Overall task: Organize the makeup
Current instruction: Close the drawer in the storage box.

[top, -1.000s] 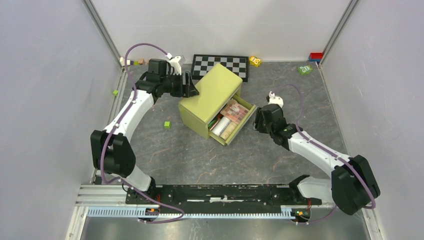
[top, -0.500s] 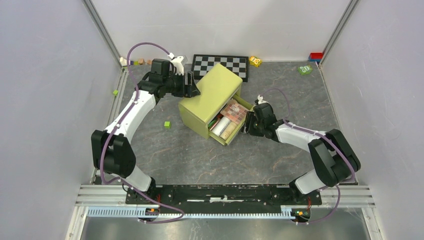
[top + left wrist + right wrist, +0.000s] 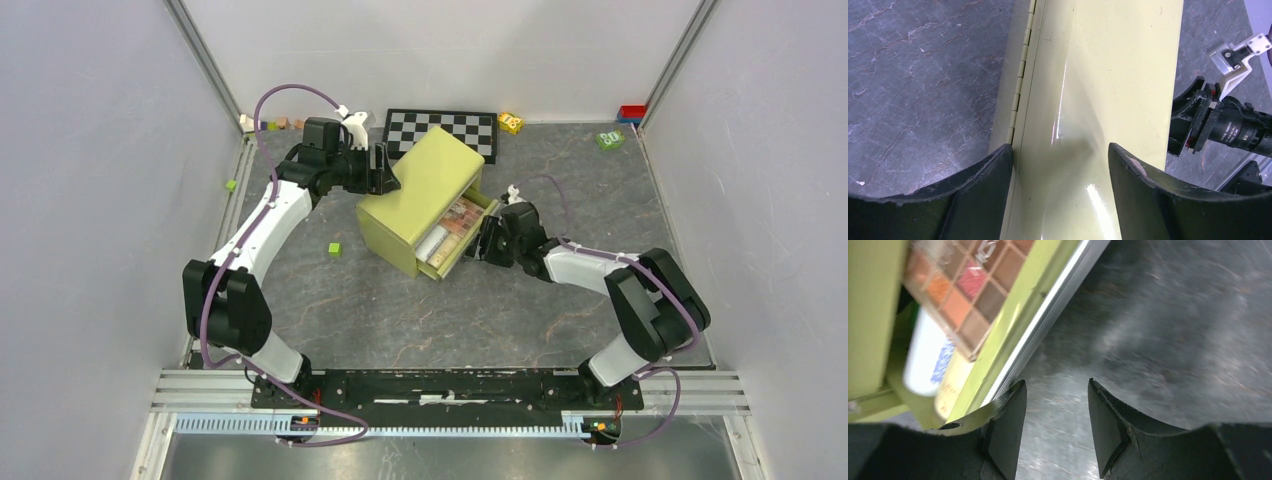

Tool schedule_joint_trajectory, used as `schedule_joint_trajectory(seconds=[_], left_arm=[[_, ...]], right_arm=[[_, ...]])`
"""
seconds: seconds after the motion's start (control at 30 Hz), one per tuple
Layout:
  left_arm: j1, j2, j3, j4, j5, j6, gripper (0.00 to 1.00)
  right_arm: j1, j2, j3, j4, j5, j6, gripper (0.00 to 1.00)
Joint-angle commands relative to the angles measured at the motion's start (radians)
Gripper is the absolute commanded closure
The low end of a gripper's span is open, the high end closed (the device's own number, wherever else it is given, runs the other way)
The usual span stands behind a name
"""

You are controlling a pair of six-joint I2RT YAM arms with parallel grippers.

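- Tabletop (image 3: pixel 400 300): grey stone-look. There is open room in front and to the right of the box, and a chequered board (image 3: pixel 440 128) lies just behind it.
- Olive box (image 3: pixel 425 185): rigid, probably light, and may skid if shoved. The left gripper (image 3: pixel 1060 150) is at its rear top with jaws apart and holding nothing; contact cannot be told.
- Drawer (image 3: pixel 450 255): partly out and holding the makeup. Its flat front rim looks the best place to push. The right gripper (image 3: pixel 1055 390) is spread and empty, with one finger at that rim.
- Eyeshadow palette (image 3: pixel 968 287): flat and stiff, with fragile pans. It lies uppermost.
- White bottle (image 3: pixel 925 357) and beige bottle (image 3: pixel 953 385): smooth and likely to roll. Both lie under the palette.
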Motion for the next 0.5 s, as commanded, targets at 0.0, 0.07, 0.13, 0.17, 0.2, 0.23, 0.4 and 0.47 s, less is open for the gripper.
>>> schedule_joint_trajectory(seconds=[0.0,0.07,0.13,0.17,0.2,0.23,0.4,0.47], left_arm=[[-0.063,0.021,-0.010,-0.030,0.157,-0.036,0.26],[-0.062,0.021,-0.010,-0.030,0.157,-0.037,0.26],[-0.065,0.023,-0.009,-0.030,0.157,-0.037,0.26],[-0.065,0.023,-0.008,-0.030,0.158,-0.037,0.26],[-0.064,0.024,-0.009,-0.030,0.158,-0.037,0.26],[-0.064,0.024,-0.008,-0.030,0.158,-0.037,0.26],[-0.065,0.026,-0.009,-0.030,0.158,-0.036,0.26],[-0.065,0.023,-0.010,-0.030,0.154,-0.035,0.27]], right_arm=[[0.024,0.002,0.084,0.218,-0.059,0.037,0.45],[0.027,0.016,0.099,0.220,-0.060,0.037,0.45],[0.030,0.035,0.112,0.222,-0.066,0.037,0.45],[0.032,0.049,0.120,0.222,-0.067,0.037,0.45],[0.033,0.062,0.130,0.221,-0.068,0.036,0.45],[0.034,0.078,0.137,0.229,-0.069,0.037,0.45],[0.033,0.169,0.201,0.245,-0.082,0.039,0.45],[0.035,0.184,0.214,0.255,-0.091,0.043,0.46]])
